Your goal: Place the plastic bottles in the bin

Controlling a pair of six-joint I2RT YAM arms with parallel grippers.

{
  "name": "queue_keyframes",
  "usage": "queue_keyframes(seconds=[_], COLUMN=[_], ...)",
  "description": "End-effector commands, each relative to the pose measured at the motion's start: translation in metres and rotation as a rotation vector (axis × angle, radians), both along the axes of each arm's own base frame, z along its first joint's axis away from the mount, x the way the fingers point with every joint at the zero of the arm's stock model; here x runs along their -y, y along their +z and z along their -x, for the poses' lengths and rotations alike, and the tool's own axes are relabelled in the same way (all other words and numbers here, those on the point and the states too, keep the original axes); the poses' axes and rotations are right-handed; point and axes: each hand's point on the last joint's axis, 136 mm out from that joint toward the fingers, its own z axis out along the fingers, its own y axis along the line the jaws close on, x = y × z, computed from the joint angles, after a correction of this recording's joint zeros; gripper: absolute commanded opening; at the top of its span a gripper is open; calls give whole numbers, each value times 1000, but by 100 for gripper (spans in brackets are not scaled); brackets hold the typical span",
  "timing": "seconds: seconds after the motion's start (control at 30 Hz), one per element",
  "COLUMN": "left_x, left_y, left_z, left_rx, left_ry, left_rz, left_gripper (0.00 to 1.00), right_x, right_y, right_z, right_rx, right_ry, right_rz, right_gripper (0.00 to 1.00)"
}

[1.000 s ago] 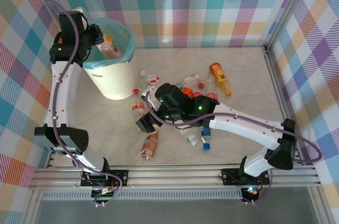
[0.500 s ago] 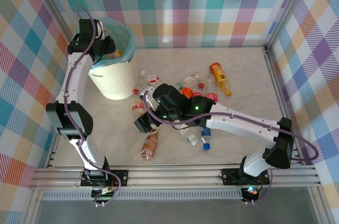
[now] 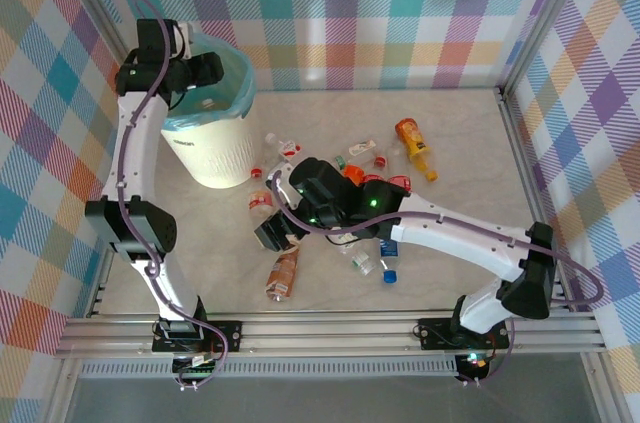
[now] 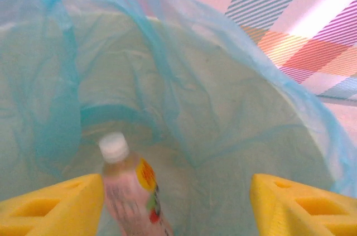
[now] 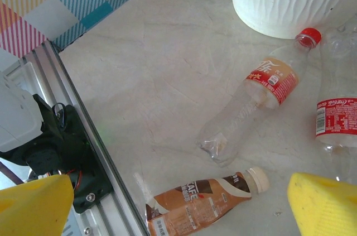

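teal-lined white bin point(image 3: 215, 158), plaid walls point(image 3: 400, 3)

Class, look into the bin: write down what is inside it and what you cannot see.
Inside the bin, a teal bag lines the walls, and one pink bottle with a white cap is within. Its lower end and whatever lies beneath it are out of sight.

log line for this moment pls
left gripper: open over bin | pink bottle: below its fingers, inside bin | right gripper: open above brown bottle lying on table | task: other bottles left on table
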Motion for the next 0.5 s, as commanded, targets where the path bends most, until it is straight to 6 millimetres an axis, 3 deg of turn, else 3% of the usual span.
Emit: queue_keyframes(seconds=[0.0, 0.2, 0.33, 0.47], left_x=[-7, -6, 2, 30], left_y=[71, 118, 125, 117], left_z=[41, 108, 154, 198], left_rx=[135, 255, 309, 320], left_ry=[27, 28, -10, -135], left_rz=[8, 6, 16, 94], left_gripper=[73, 79, 83, 83], right_x=[16, 60, 101, 141], right_y=[41, 35, 11, -30], right_z=[5, 8, 14, 24], right_rx=[36, 46, 14, -35], right_ry=[-14, -46, -79, -113], right_rz=[-52, 92, 208, 330], right_gripper=[98, 97, 97, 95])
